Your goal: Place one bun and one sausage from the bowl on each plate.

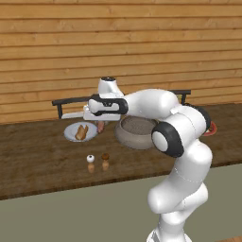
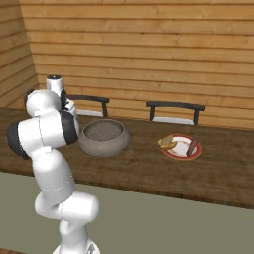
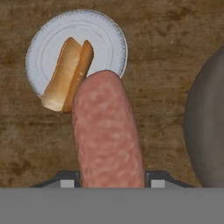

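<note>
Gripper [image 3: 112, 181] pinches a mottled pink sausage [image 3: 107, 135] above the wood-grain surface [image 3: 166, 52] — its tip at the pale plate's [image 3: 105, 39] rim, where a split bun [image 3: 68, 74] lies; the stone bowl [image 3: 205, 127] sits nearby.

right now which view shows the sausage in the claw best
The hand view: the long pink sausage runs up from the claw above the pale plate's edge. The left base view shows a sliver under the hand.

Wall: horizontal honey-coloured wood planks [image 2: 149, 49] | Counter: long dark wooden top [image 2: 149, 173] | Chairs: two dark chair backs [image 2: 173, 105] behind | Counter front: plain grey-olive [image 1: 71, 217]
</note>
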